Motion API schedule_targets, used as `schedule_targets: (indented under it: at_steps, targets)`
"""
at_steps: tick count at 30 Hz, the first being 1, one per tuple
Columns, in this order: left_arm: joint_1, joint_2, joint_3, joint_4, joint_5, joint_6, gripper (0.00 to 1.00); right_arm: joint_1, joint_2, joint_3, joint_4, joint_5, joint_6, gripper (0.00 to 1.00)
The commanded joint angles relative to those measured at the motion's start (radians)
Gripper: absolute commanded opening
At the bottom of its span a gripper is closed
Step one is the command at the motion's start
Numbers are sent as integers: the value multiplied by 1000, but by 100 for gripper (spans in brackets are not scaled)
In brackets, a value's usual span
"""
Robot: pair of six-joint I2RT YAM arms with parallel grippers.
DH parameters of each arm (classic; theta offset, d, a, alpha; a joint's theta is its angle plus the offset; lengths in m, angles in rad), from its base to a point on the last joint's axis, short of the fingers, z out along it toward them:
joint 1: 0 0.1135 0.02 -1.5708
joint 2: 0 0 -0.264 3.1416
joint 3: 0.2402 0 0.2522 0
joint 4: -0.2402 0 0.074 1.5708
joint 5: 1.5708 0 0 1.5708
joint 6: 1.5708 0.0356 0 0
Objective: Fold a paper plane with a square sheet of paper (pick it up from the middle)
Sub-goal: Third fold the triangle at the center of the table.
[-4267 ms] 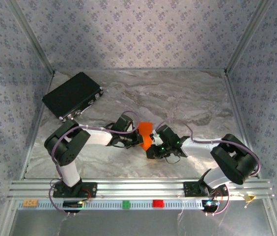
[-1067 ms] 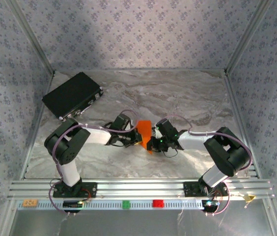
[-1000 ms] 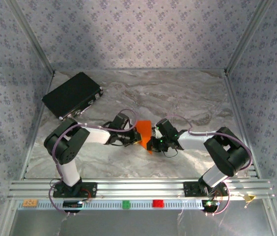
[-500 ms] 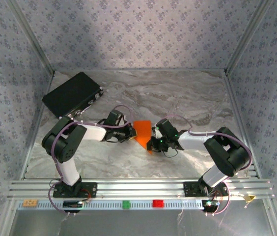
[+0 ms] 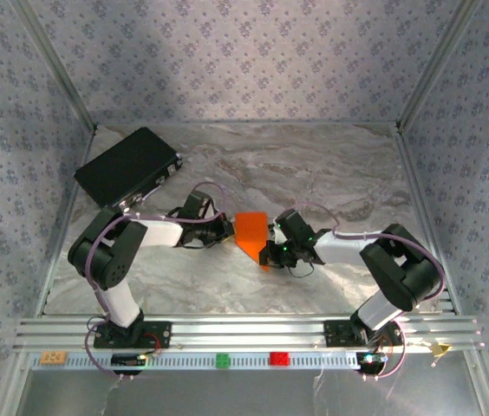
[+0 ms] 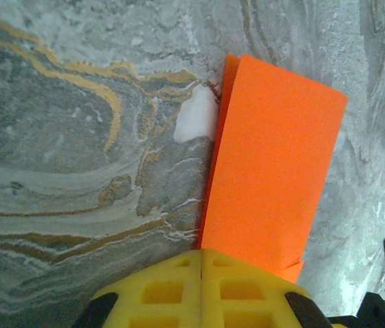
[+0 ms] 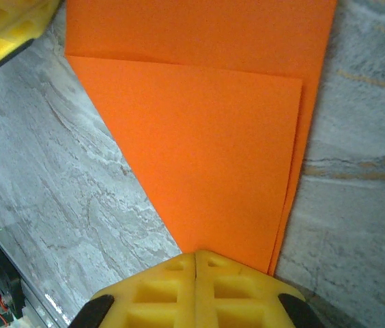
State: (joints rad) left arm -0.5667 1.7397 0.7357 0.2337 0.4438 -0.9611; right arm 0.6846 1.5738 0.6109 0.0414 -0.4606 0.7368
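Observation:
The square sheet of paper (image 5: 249, 230) lies folded on the marble table, bright orange, in the middle between both arms. In the left wrist view the paper (image 6: 267, 164) is a long doubled strip. My left gripper (image 6: 201, 254) is shut, its yellow tips over the strip's near left edge, nothing between the fingers. From above, the left gripper (image 5: 227, 230) sits at the paper's left side. In the right wrist view the paper (image 7: 213, 157) shows a diagonal folded flap. My right gripper (image 7: 196, 254) is shut, tips resting on the flap's point. From above, the right gripper (image 5: 270, 252) is at the paper's lower right.
A black rectangular case (image 5: 128, 169) lies at the back left. An aluminium rail (image 5: 244, 329) runs along the near edge, with a green block (image 5: 223, 360) and a red block (image 5: 278, 358) below it. Patterned walls close in three sides.
My left gripper has slid left across the paper to its left edge, uncovering more of the orange sheet. The right gripper and arm have shifted slightly toward the back.

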Motion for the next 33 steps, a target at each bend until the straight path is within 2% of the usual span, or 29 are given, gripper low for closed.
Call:
schedule_targets:
  at_steps: [1,6,13,26,33]
  targets:
    - [-1,-63,1,-13,-7,15,1,-11,29,-33,-109,53,-8,0]
    - [-38,-91,-5,-6,3,18,2,-12,30,-32,-107,53,-7,0]
    - [-89,-24,-1,24,20,9,2,-15,28,-29,-107,49,-6,0]
    - [-94,54,-5,-56,-21,25,0,-19,-43,43,-103,-26,-54,0]
    - [-94,60,0,-71,-19,31,0,-1,48,161,-97,-54,-93,1]
